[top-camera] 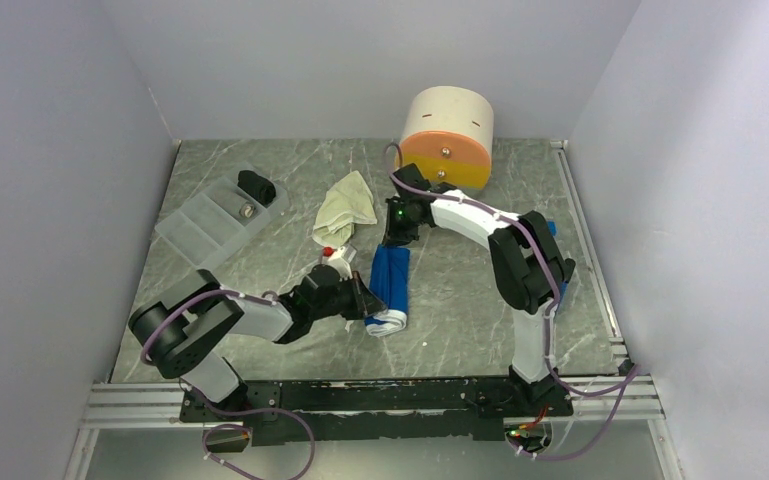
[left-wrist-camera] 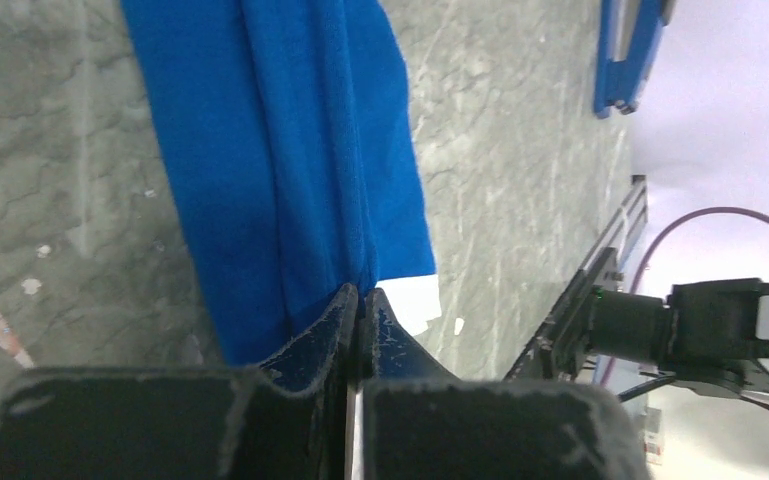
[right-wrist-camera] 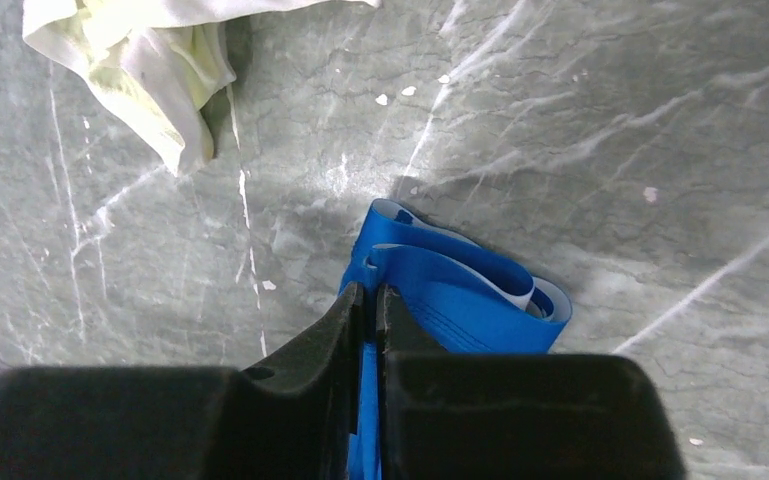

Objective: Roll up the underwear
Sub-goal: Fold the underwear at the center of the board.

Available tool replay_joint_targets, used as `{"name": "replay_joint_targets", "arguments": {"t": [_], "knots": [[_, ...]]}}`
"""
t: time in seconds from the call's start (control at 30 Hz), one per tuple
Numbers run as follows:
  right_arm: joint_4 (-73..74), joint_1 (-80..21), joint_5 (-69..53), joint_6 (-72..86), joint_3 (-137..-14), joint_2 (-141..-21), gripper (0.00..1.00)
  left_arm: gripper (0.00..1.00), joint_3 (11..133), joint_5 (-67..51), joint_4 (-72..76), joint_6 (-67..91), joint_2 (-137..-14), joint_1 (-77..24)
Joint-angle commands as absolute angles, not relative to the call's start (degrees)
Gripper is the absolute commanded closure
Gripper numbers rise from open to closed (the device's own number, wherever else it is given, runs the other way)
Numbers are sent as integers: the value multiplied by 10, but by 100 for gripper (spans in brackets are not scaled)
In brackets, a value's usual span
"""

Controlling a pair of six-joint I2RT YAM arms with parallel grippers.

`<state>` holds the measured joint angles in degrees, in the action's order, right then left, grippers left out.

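Note:
The royal blue underwear (top-camera: 391, 282) lies folded into a long narrow strip at mid-table, its white trim at the near end. My left gripper (top-camera: 363, 300) is shut on its near left edge; in the left wrist view the jaws pinch the blue cloth (left-wrist-camera: 290, 160) beside the white trim (left-wrist-camera: 410, 300). My right gripper (top-camera: 397, 238) is shut on the far end; in the right wrist view the jaws clamp the blue cloth (right-wrist-camera: 460, 285). The cream-yellow underwear (top-camera: 346, 207) lies crumpled behind it, and also shows in the right wrist view (right-wrist-camera: 150, 60).
A clear plastic organizer tray (top-camera: 210, 222) at the left holds a black rolled bundle (top-camera: 257, 186). A cream and orange cylindrical container (top-camera: 447, 135) stands at the back. A small white and red part sits on the left gripper. A blue object (left-wrist-camera: 625, 50) lies at the right.

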<state>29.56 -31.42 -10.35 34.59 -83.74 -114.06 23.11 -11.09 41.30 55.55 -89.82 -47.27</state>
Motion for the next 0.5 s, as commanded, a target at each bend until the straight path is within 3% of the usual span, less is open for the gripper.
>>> {"name": "replay_joint_targets", "arguments": {"t": [0.0,0.17,0.33,0.47], "knots": [[285,-324,-85,342,-870,-1155,88,95,255,-97,323,519,-869,-473],[294,-324,-87,336,-890,-1164,80,93,281,-74,255,488,-857,-472],[298,-320,-84,328,-897,-1141,65,81,326,-62,172,444,-860,-472],[291,-307,-94,326,-879,-1102,63,67,332,-29,122,435,-833,-472]]}}
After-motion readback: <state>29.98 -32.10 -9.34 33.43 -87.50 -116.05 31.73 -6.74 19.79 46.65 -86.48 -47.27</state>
